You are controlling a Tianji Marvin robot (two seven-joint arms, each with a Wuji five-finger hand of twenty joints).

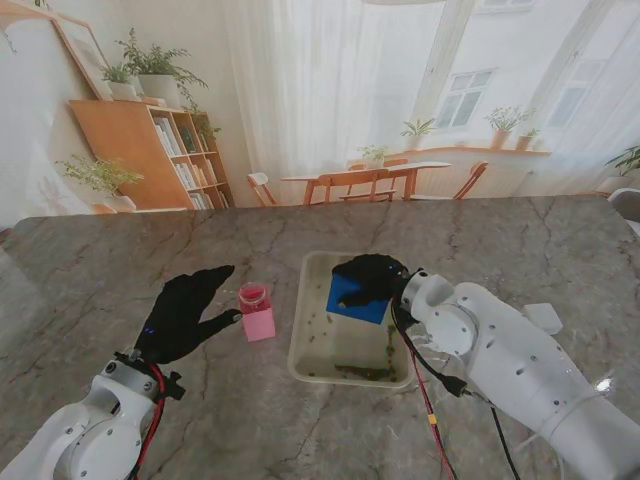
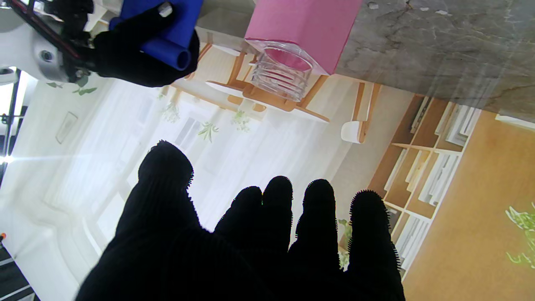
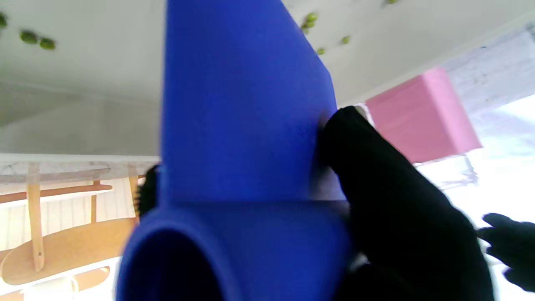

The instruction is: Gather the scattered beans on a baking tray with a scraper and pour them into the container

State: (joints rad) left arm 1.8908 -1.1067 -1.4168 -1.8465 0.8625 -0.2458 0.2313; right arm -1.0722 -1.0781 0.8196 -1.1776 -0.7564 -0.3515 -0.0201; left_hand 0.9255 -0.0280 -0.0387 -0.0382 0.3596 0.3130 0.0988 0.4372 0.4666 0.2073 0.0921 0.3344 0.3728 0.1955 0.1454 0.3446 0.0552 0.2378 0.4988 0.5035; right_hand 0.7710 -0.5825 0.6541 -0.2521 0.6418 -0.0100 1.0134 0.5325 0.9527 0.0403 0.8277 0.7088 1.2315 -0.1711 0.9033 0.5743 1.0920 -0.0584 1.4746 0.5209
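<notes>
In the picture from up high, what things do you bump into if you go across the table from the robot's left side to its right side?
Left hand → pink container → baking tray → blue scraper, held in the right hand over the tray.

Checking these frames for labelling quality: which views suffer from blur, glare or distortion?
Stand view: wide-angle bending at the edges, bright windows, the green beans only small specks. Left wrist view: sharp on the pink square container, lens flare at one edge, the black-gloved left hand a dark silhouette. Right wrist view: the blue plastic scraper fills it, soft and too close.
</notes>
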